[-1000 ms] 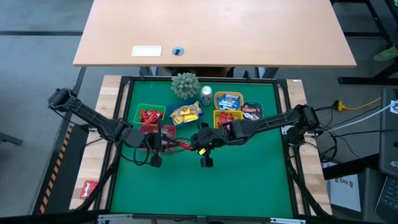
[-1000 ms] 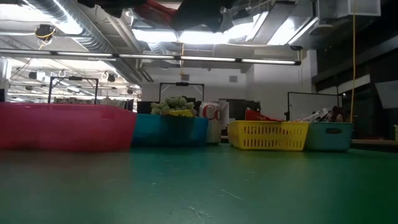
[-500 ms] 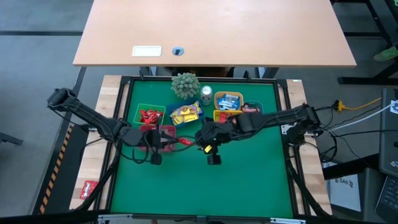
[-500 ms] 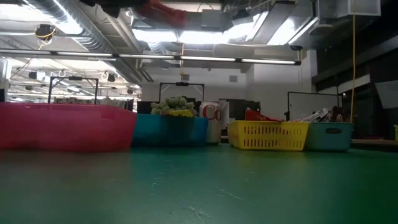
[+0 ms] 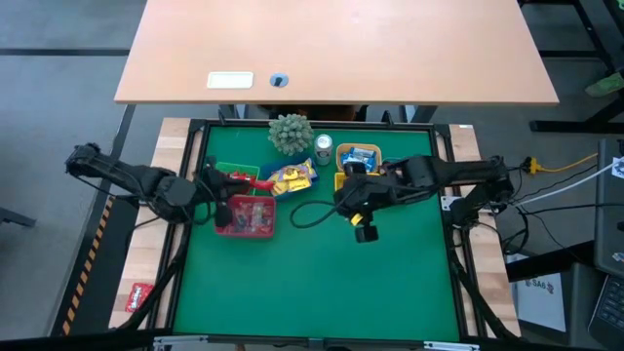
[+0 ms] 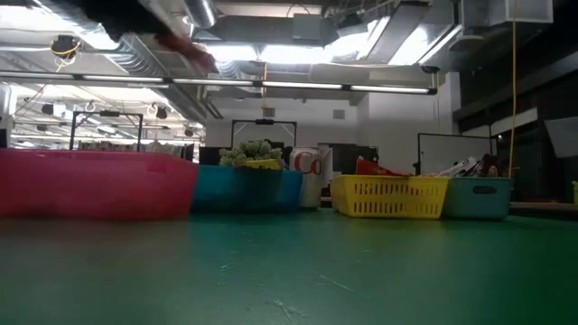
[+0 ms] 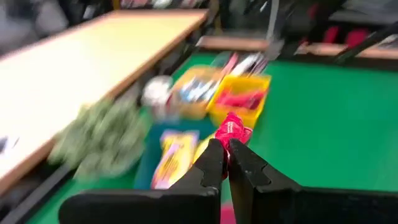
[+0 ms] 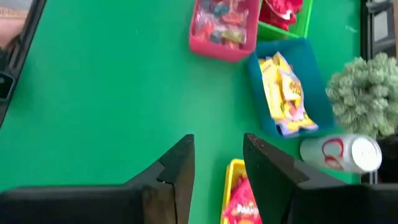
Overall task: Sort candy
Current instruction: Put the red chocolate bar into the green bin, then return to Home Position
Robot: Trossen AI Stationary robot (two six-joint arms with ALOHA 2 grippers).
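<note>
Having shifted leftward since before, the left tool (image 5: 230,181) is carrying a red candy (image 7: 232,130), clamped, while the right tool (image 5: 343,196), fingers apart, is hovering centre-frame over the table (image 5: 322,283).

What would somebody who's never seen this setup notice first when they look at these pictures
Probably the cluster of small coloured bins at the back of the green table: a pink bin of mixed candy, a green bin, a teal bin of yellow candy and a yellow bin. Next, the left gripper, shut on a red candy, above the bins. The right gripper hangs open and empty over bare mat beside a silver can.
</note>
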